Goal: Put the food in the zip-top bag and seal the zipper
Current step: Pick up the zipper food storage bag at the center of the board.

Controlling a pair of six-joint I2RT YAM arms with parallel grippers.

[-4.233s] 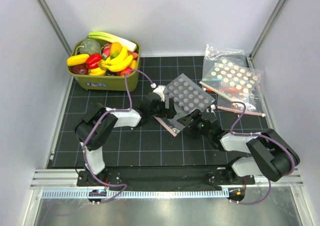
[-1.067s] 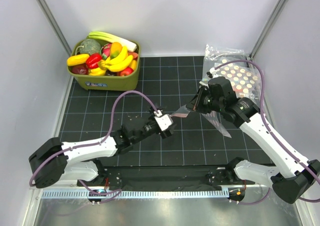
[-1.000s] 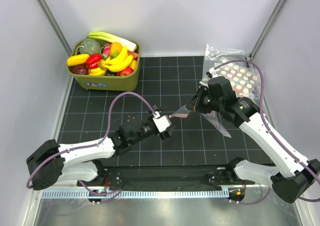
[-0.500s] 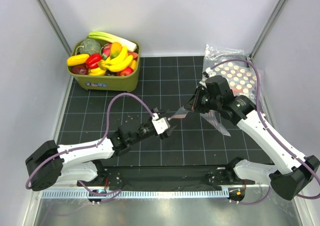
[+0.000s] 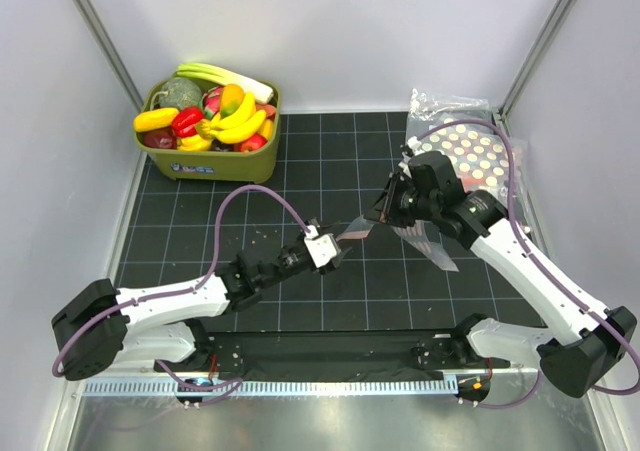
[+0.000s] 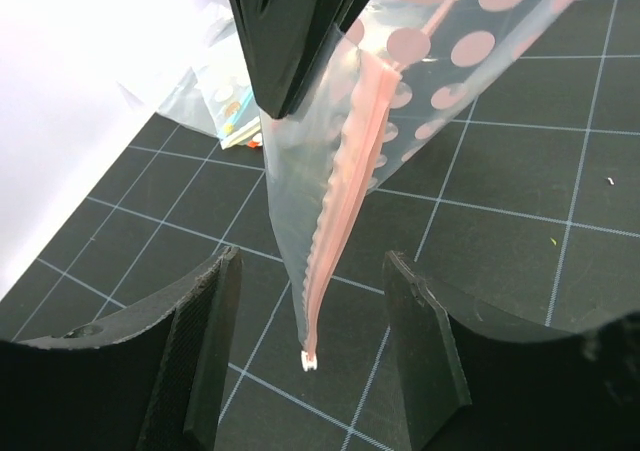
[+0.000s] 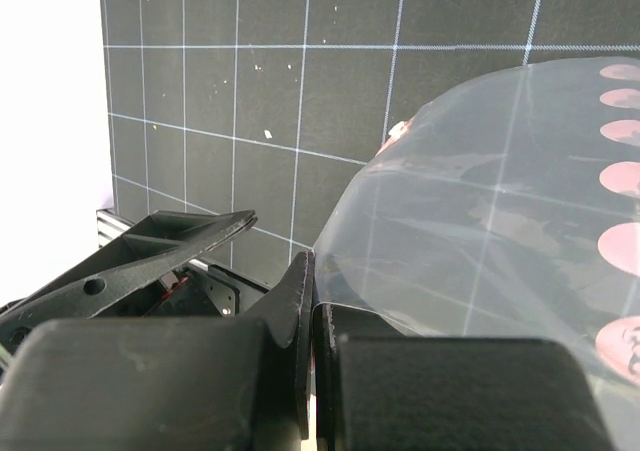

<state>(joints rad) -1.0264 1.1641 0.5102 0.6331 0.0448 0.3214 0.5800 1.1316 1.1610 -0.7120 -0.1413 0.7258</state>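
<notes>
My right gripper is shut on one edge of the zip-top bag, a clear bag with pale dots that hangs above the mat. In the right wrist view the bag is pinched in the shut right gripper. The pinkish zipper runs down to a small white slider. My left gripper stands open on either side of that lower end, apart from it. The food, with a banana bunch and an orange-yellow fruit, lies in the green basket at the back left.
More clear bags with rows of coloured dots lie at the back right, behind the right arm. The green basket also holds other toy vegetables. White walls with metal posts close in the black gridded mat.
The left jaws have narrowed around the zipper's lower end. The right gripper has risen with the bag.
</notes>
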